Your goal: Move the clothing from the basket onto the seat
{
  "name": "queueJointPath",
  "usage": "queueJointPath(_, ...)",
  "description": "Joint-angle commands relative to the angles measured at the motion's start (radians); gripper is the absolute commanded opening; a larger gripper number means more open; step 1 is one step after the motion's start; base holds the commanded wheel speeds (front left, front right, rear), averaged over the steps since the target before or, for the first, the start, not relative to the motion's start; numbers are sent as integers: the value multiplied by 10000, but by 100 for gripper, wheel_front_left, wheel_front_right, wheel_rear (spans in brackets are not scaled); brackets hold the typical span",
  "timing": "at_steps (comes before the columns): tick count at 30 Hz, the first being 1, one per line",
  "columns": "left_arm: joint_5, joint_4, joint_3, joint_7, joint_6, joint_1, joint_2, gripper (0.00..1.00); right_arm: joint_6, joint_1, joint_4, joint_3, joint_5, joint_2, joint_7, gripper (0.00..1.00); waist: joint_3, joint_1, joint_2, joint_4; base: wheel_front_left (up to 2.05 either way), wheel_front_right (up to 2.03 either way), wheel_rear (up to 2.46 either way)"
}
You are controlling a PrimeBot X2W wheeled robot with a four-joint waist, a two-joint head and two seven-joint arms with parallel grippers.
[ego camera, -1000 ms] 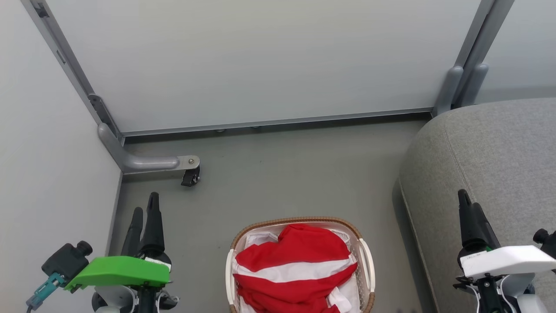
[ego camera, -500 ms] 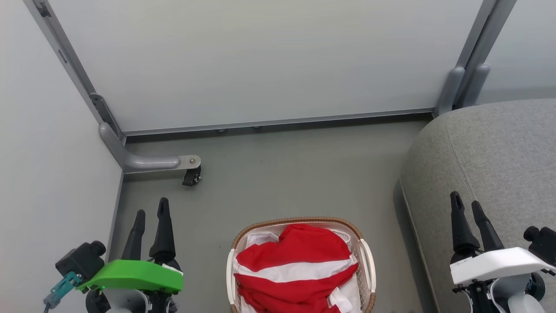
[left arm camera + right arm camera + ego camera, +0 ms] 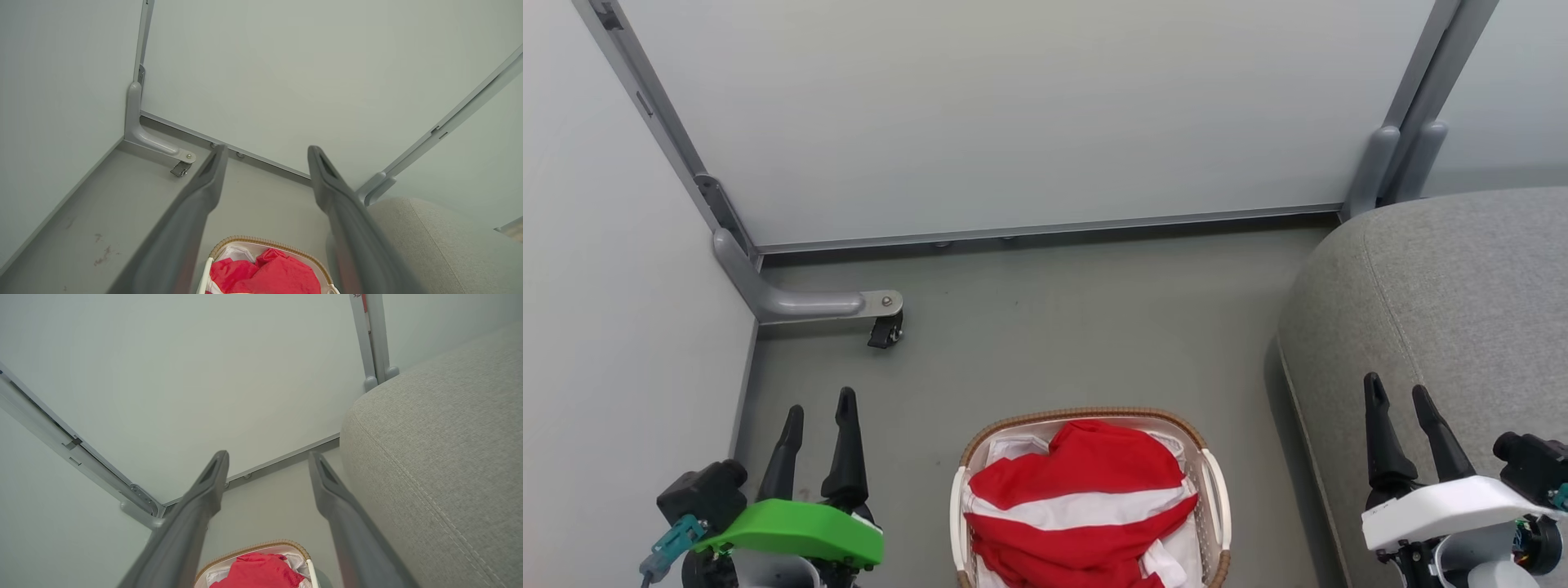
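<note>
Item: red clothing [image 3: 1086, 469], a crumpled heap lying in the basket [image 3: 1086, 412] on the floor [image 3: 1054, 327], near centre.
Progress: nothing moved yet, by my reckoning. The grey sofa [image 3: 1445, 286] at right bears no garment where I can see it, so all lifting and carrying is left to do.
Orientation: the heap has no clear long axis; its white band [image 3: 1078, 510] runs left to right.
My left tool [image 3: 821, 402]: fingers apart, holding nothing, left of the basket.
My right tool [image 3: 1397, 384]: fingers apart, holding nothing, over the sofa's near edge.
</note>
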Motion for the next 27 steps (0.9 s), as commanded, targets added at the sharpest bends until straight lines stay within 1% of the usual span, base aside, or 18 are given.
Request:
queueJointPath(1,292,-7,-50,-95,-17,59,72,100,2,46,-19,-9,-289,-71,-109,100,4,0,0,5,0,0,0)
queueJointPath(27,2111,719,-253,-668,-152,59,91,100,3,182,66,47,-2539,-97,-671,100,5,0,0,86,0,0,0)
